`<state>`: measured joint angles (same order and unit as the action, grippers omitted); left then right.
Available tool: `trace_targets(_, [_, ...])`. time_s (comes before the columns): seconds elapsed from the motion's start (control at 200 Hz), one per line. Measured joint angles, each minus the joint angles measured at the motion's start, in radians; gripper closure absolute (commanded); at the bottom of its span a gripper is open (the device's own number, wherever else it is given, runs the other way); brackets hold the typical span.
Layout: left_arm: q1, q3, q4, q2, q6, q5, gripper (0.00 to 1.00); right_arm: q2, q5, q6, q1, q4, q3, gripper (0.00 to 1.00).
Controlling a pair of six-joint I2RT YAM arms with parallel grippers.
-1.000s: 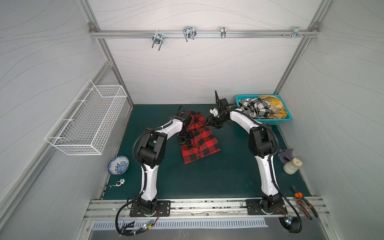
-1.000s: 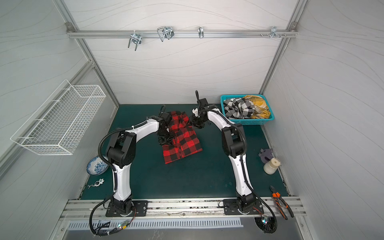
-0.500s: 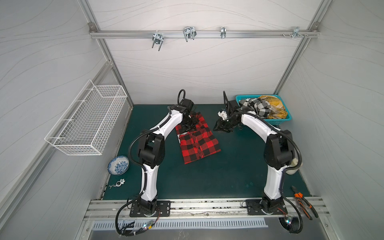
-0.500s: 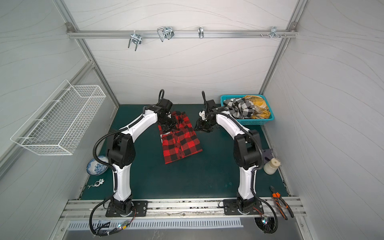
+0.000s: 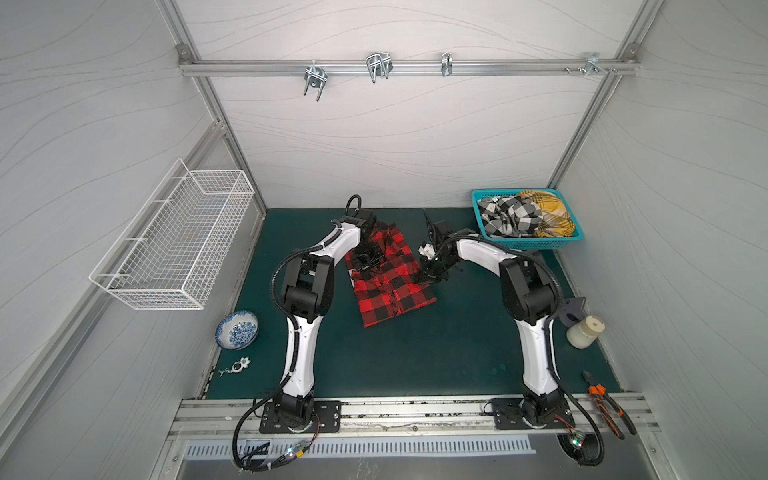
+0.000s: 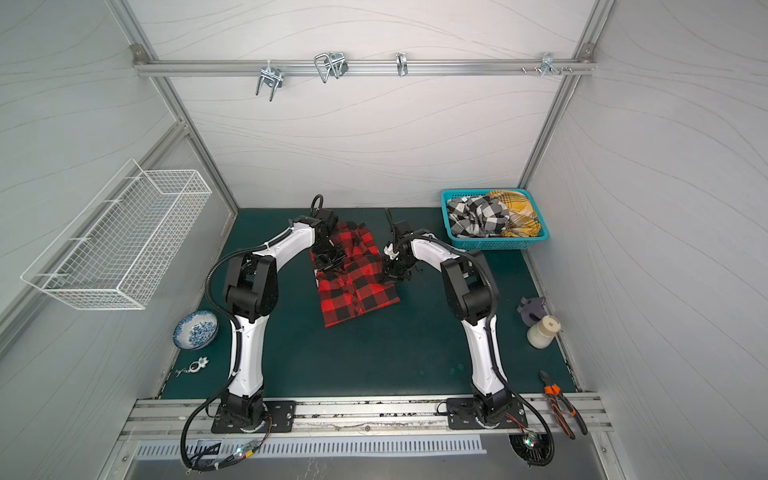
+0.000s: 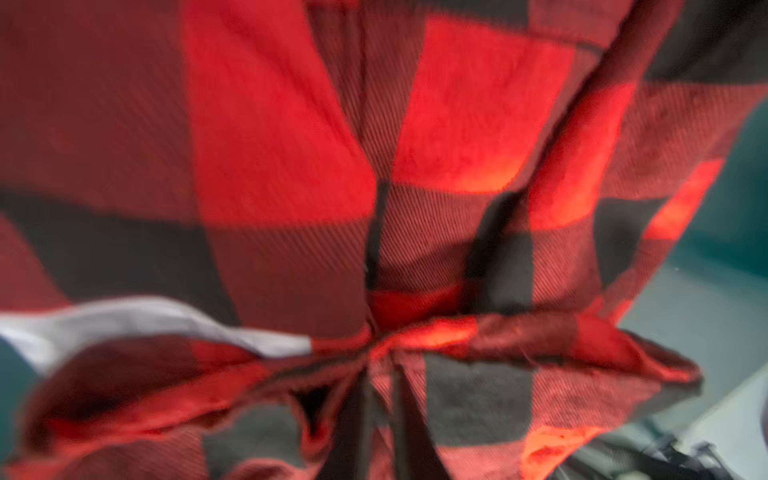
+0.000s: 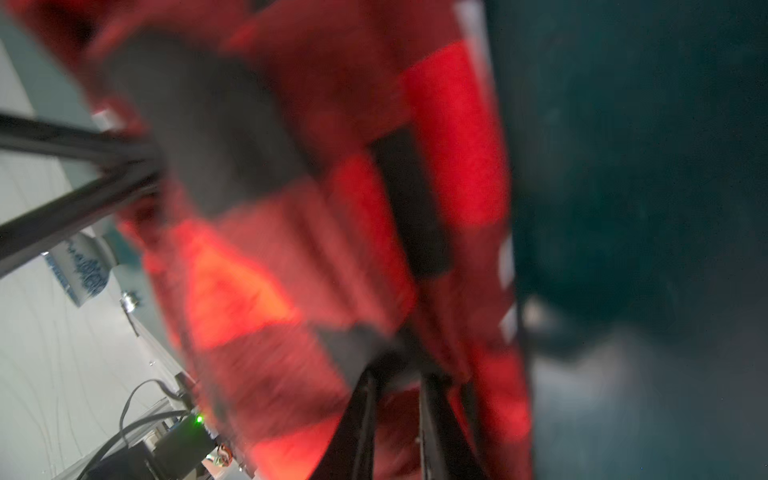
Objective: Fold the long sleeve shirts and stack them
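In both top views the red-and-black plaid shirt (image 5: 390, 291) (image 6: 358, 291) lies mid-mat. The left gripper (image 5: 365, 262) has slid down from the collar end onto the shirt, and the right gripper (image 5: 428, 276) has come in to its right edge. In the left wrist view the jaws pinch gathered plaid (image 7: 270, 145). The right wrist view is blurred: cloth (image 8: 332, 249) sits between the narrow-set fingers (image 8: 365, 415), but I cannot tell whether it is clamped.

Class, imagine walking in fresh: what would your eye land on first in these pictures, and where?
The red-and-black plaid shirt, lying at the middle of the dark green mat. Then the teal basket at the back right corner, holding a black-and-white check shirt and a mustard-yellow shirt.
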<state>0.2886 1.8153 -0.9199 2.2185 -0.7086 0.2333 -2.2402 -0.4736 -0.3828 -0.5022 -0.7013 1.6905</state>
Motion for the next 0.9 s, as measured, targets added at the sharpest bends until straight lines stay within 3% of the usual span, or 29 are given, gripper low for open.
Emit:
trace_targets(0.165, [0.019,0.006,-0.009,-0.027,0.003,-0.025,0.72,-0.060,-0.037,-0.013,-0.008,-0.004,0.090,0.67])
trace_targets(0.46, [0.106,-0.156,0.025,-0.129,0.005,-0.048,0.79,0.032,0.011,-0.019,-0.034,-0.020,0.001,0.54])
trace_targets(0.605, [0.059,-0.231,0.034,-0.129,0.010,-0.054,0.75,0.106,0.053,-0.017,-0.036,-0.088,0.014,0.53])
trace_targets(0.74, [0.038,-0.229,0.037,-0.129,0.031,-0.053,0.79,0.148,0.069,-0.013,-0.041,-0.117,0.046,0.52])
trace_targets(0.9, [0.042,-0.251,0.058,-0.147,0.043,-0.028,0.76,0.146,0.051,-0.012,-0.049,-0.132,0.086,0.63])
